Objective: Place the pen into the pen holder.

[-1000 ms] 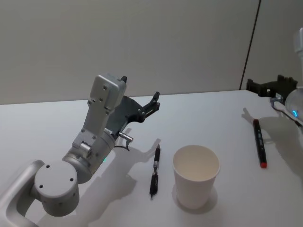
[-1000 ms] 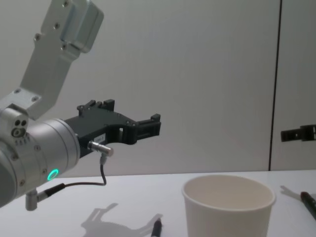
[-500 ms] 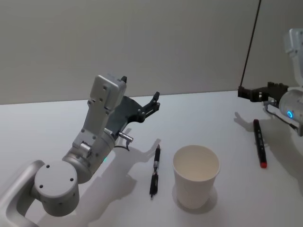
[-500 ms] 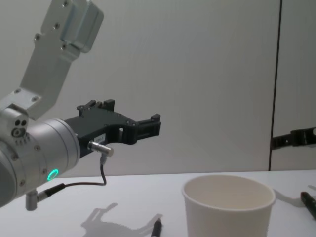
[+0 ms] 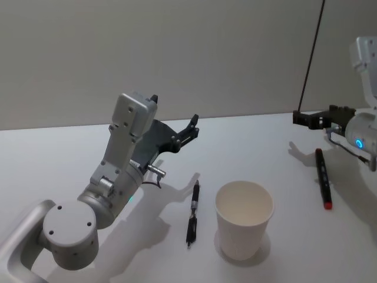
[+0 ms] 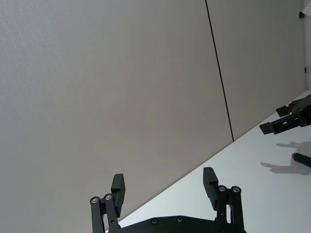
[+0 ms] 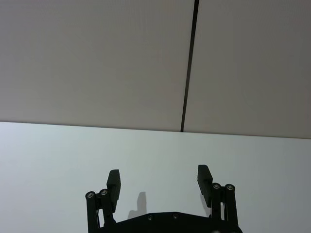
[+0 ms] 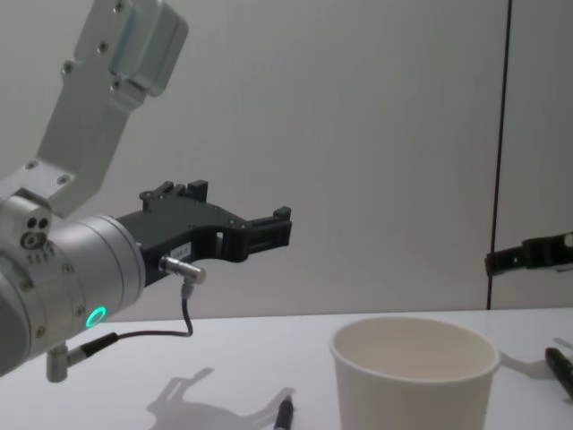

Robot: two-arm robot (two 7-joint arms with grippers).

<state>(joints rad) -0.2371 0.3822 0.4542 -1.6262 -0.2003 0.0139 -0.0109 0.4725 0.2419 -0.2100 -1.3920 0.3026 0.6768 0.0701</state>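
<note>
Slim black pen (image 5: 192, 212) lies beside the off-white paper cup (image 5: 244, 227); I see left pincer (image 5: 192, 128) and right pincer (image 5: 300, 119) released, aloft.

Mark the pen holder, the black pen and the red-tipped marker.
pen holder (image 5: 242, 236), head view, outer side wall.
black pen (image 5: 192, 213), head view, mid-barrel.
red-tipped marker (image 5: 322, 177), head view, black barrel.

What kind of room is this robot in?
Probably a robot test lab: a white table, plain grey wall panels, and just a paper cup, a black pen and a red-tipped marker.
</note>
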